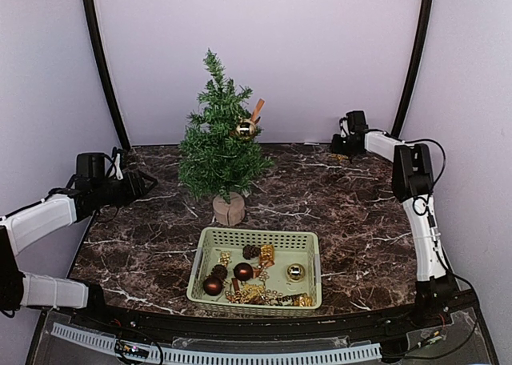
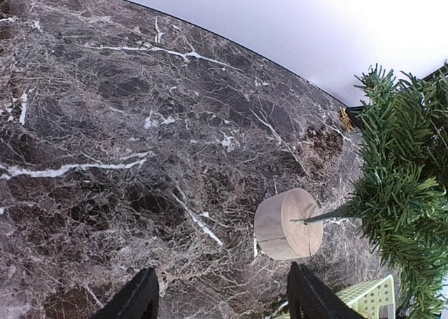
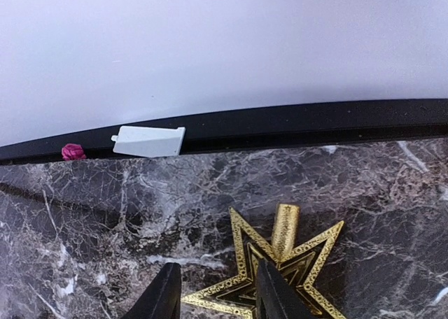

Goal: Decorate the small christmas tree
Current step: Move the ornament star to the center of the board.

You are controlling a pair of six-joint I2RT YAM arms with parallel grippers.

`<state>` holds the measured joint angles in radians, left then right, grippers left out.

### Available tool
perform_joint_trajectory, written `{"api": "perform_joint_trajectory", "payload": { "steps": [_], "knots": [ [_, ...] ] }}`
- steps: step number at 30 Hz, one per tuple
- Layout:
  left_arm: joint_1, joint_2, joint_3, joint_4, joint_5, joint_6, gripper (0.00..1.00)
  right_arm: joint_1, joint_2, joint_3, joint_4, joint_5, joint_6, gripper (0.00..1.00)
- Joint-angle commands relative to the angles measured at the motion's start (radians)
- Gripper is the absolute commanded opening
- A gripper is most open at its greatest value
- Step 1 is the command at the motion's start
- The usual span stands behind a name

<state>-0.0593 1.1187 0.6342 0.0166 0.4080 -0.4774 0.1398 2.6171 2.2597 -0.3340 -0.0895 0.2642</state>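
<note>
Right gripper [image 3: 220,280] is closest to the lens: two dark fingers straddle the left side of a gold star topper [image 3: 287,238] lying flat on the marble table [image 3: 91,214]. There's a moderate gap between the jaws with part of the star inside it. Can't tell if the pads actually bite or only bracket it. This is at the far right rear corner, next to the black rim. A white plastic piece [image 3: 148,141] and a small pink bit [image 3: 72,152] sit on that rim.

Left gripper [image 2: 224,273] has its jaws wide apart with nothing between them, only bare marble below. It hangs over the left side of the table, close to the tree.

The small christmas tree [image 1: 218,153] stands upright on its wooden stump base [image 1: 229,210], mid-table, just behind the basket [image 1: 256,237]. One gold ball [image 1: 244,130] hangs on its upper right branches, with a brown strip [image 1: 257,110] sticking up from it.

Basket is pale green, near the front edge. Inside: two dark red balls [image 1: 213,285], a gold bauble [image 1: 296,272], pine cones [image 1: 250,251], gold bead chain [image 1: 256,294].
</note>
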Motion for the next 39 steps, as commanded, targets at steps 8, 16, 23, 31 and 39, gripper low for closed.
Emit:
{"api": "perform_joint_trajectory", "payload": {
  "steps": [8, 16, 23, 31, 39],
  "knots": [
    [0.011, -0.003, 0.030, -0.031, 0.022, 0.019, 0.65, -0.012, -0.012, -0.054, -0.038, -0.059, 0.130, 0.37],
    [0.013, -0.042, 0.010, -0.040, 0.024, 0.018, 0.65, -0.002, -0.263, -0.449, 0.073, -0.100, 0.186, 0.35],
    [0.019, -0.104, -0.011, -0.066, 0.043, 0.021, 0.66, 0.043, -0.576, -0.931, 0.187, -0.107, 0.250, 0.35],
    [0.024, -0.200, -0.055, -0.093, 0.087, 0.010, 0.66, 0.174, -0.889, -1.352, 0.260, -0.057, 0.365, 0.34],
    [0.025, -0.292, -0.055, -0.186, 0.114, 0.034, 0.66, 0.198, -1.114, -1.331, 0.150, 0.157, 0.273, 0.41]
  ]
}}
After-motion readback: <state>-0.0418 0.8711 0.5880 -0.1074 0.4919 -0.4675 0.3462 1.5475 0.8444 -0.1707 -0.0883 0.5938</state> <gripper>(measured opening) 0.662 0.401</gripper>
